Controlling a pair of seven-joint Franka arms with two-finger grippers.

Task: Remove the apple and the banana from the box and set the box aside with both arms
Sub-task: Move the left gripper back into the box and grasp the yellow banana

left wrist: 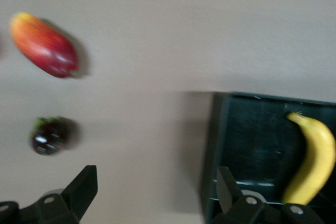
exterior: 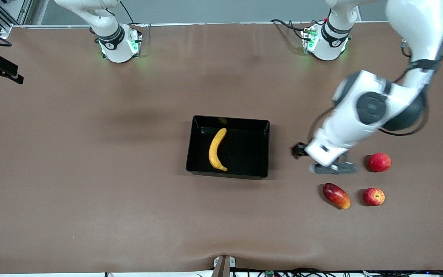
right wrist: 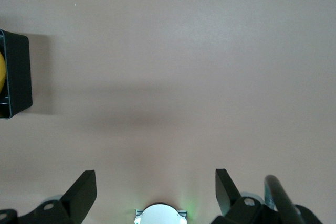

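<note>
The black box point(exterior: 245, 151) sits mid-table with the yellow banana point(exterior: 217, 150) lying inside it. The red apple point(exterior: 373, 196) with a yellow stem dimple rests toward the left arm's end, beside an oblong red-yellow mango point(exterior: 336, 195). My left gripper point(exterior: 333, 168) hangs over bare table between the box and these fruits. In the left wrist view the left gripper point(left wrist: 156, 183) is open and empty, with the box point(left wrist: 214, 150) and banana point(left wrist: 315, 161) beside one finger. My right gripper point(right wrist: 156, 184) is open and empty, up over the table near its own base; the front view shows it at its far left edge.
A second round red fruit point(exterior: 379, 162) lies farther from the front camera than the apple. A small dark purple fruit point(left wrist: 48, 136) and the mango point(left wrist: 44, 45) show in the left wrist view. The right wrist view catches a corner of the box point(right wrist: 17, 74).
</note>
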